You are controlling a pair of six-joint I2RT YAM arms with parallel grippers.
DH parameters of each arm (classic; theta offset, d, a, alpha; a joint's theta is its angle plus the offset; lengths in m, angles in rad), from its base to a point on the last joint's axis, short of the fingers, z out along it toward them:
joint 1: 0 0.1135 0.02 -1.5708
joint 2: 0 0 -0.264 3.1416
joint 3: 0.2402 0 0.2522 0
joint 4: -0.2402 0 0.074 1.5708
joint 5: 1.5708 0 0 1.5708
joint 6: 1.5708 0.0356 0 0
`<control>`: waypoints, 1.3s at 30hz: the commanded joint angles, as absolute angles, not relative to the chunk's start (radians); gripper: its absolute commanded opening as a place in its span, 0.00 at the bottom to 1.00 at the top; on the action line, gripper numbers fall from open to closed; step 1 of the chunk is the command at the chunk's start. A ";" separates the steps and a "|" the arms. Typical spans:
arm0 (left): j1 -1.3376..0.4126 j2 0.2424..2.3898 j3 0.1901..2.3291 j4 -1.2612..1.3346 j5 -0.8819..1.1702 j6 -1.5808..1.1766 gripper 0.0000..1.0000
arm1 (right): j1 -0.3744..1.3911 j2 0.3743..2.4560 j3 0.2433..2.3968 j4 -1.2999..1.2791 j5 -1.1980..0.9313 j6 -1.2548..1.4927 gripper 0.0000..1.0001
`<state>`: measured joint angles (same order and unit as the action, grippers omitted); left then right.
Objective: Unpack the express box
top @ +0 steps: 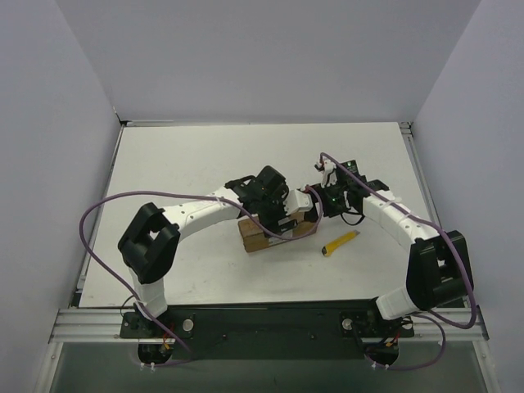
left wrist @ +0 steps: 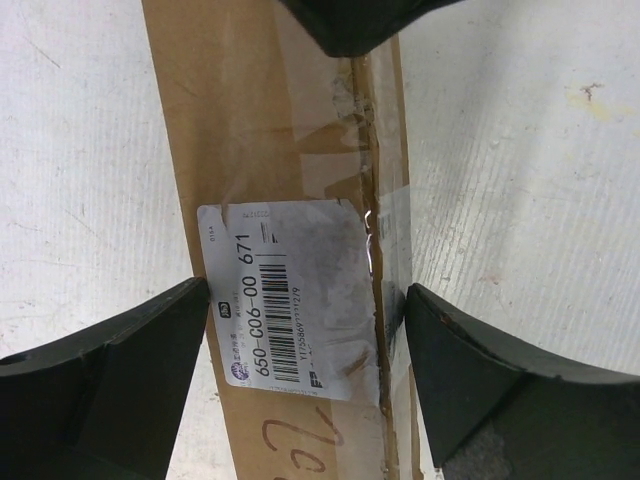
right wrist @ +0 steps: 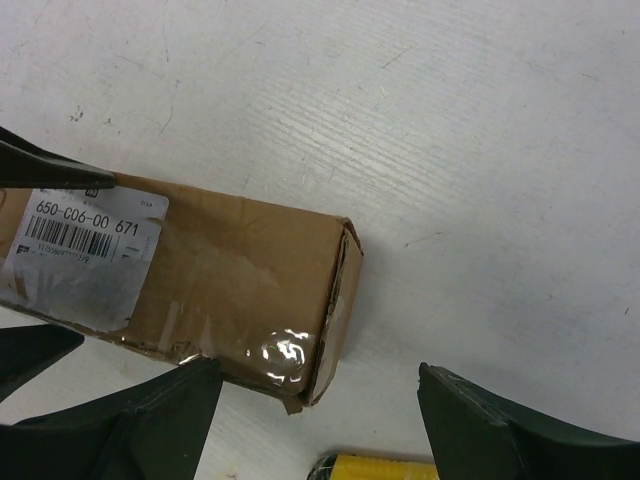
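Note:
The express box (top: 255, 237) is a brown cardboard parcel lying flat mid-table, flaps down, with a white barcode label (left wrist: 290, 300) and a ragged taped seam on top. My left gripper (top: 274, 214) is open just over it. In the left wrist view the box (left wrist: 250, 130) runs lengthwise between the two black fingertips (left wrist: 120, 380), which stand at its two long sides by the label. My right gripper (top: 309, 209) is open and empty over the box's right end (right wrist: 250, 290). Its midpoint (right wrist: 320, 400) lies over bare table beside the box corner.
A yellow utility knife (top: 342, 242) lies on the table just right of the box, and its end shows in the right wrist view (right wrist: 385, 468). White walls enclose the white table (top: 205, 155) at the back and both sides. Purple cables loop off both arms.

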<state>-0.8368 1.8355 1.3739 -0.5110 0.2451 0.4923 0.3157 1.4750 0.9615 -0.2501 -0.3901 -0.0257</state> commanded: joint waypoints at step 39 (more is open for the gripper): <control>-0.443 2.066 1.379 -0.283 1.028 -0.293 0.80 | 0.537 1.514 1.116 -0.233 -0.296 -0.129 0.56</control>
<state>-0.4671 2.0644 1.3949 -0.4374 0.9207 -0.1757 0.5274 1.4940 1.0248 -0.2214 -0.2928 -0.1730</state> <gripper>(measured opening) 0.795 0.597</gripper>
